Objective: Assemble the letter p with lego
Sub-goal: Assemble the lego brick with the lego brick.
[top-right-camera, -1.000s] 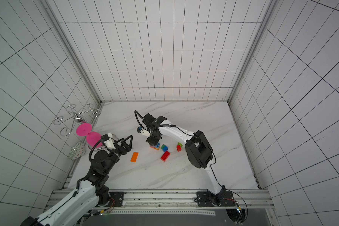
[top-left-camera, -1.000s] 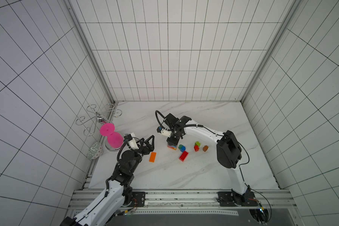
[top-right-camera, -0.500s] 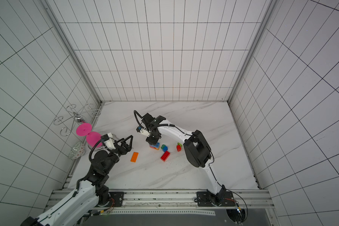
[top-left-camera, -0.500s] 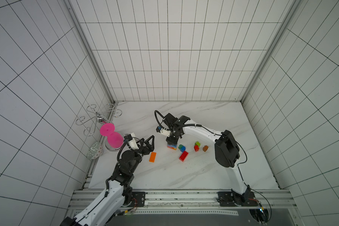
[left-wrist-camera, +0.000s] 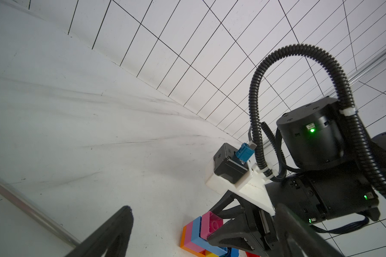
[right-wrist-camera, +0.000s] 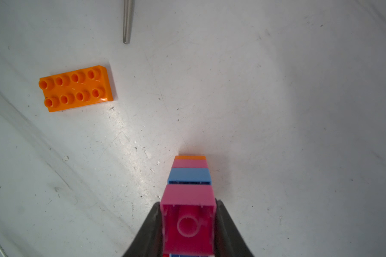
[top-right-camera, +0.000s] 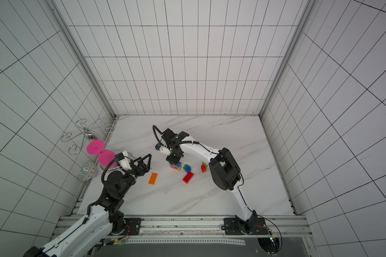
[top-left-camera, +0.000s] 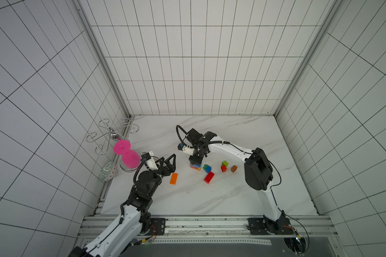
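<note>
nearest the rail: left gripper (top-left-camera: 166,160), lower left of centre in both top views, jaws spread wide, nothing in them. orange 2x4 brick (top-left-camera: 173,178) lies flat on the marble table (top-left-camera: 187,200), studs up, just lower right of those fingertips and apart from them. its long axis runs near up-down in frame, top end leaning slightly right. left arm is clearly the nearer one for it. red 2x4 brick (top-left-camera: 209,177) sits further right, long axis diagonal. behind it, loose: green-and-blue pair (top-left-camera: 207,167), red-and-green pair (top-left-camera: 224,166), brown brick (top-left-camera: 233,168). centre frame: stack (top-left-camera: 195,166) stands upright, orange at the base, then pink, then blue, long axis straight up into the right gripper (top-left-camera: 196,158). that gripper comes down from above and pinches the top pink brick (right-wrist-camera: 187,195), hollow face toward the wrist camera. a dark seam shows between pink and blue, so my guess is it isn't fully seated; the press should go straight down the stack axis. far left: pink hourglass cup (top-left-camera: 126,153), wire rack (top-left-camera: 112,135), both well clear.
</note>
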Tool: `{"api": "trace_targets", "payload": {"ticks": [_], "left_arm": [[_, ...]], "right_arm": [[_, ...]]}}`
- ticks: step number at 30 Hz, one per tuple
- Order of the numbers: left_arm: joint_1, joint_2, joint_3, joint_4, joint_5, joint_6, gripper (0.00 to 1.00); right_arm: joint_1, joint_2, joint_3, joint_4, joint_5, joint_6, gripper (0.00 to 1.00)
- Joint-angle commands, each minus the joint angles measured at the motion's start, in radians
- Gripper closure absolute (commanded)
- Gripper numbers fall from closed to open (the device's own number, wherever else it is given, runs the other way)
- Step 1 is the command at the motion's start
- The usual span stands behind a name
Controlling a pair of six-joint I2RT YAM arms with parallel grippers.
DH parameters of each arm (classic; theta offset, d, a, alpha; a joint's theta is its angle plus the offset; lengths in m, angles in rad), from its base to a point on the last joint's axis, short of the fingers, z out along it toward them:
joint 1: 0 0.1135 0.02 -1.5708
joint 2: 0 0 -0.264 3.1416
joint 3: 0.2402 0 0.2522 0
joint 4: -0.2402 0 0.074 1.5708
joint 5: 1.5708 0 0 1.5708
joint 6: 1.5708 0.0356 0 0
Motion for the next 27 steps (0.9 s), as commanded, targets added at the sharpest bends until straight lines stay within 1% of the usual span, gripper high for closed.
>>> {"api": "trace_targets", "payload": {"ticks": [1, 4, 14, 21, 27], "left_arm": [[0.003, 0.001, -0.002, 0.011, -0.008, 0.003, 0.02], [0.003, 0.003, -0.002, 0.012, -0.007, 0.003, 0.02], [0.003, 0.012, -0.001, 0.014, -0.003, 0.003, 0.02], [0.004, 0.016, 0.002, 0.014, -0.004, 0.003, 0.02], [0.004, 0.025, 0.012, 0.014, 0.038, 0.018, 0.02]], "right_arm": [[0.002, 0.05, -0.064, -0.014, -0.009, -0.022, 1.0], [0.002, 0.051, -0.084, -0.002, -0.009, -0.017, 1.0], [0.005, 0.06, -0.117, -0.001, 0.05, 0.004, 1.0], [0.011, 0.059, -0.147, 0.01, 0.051, 0.031, 1.0], [0.011, 0.053, -0.153, 0.015, 0.044, 0.062, 1.0]]}}
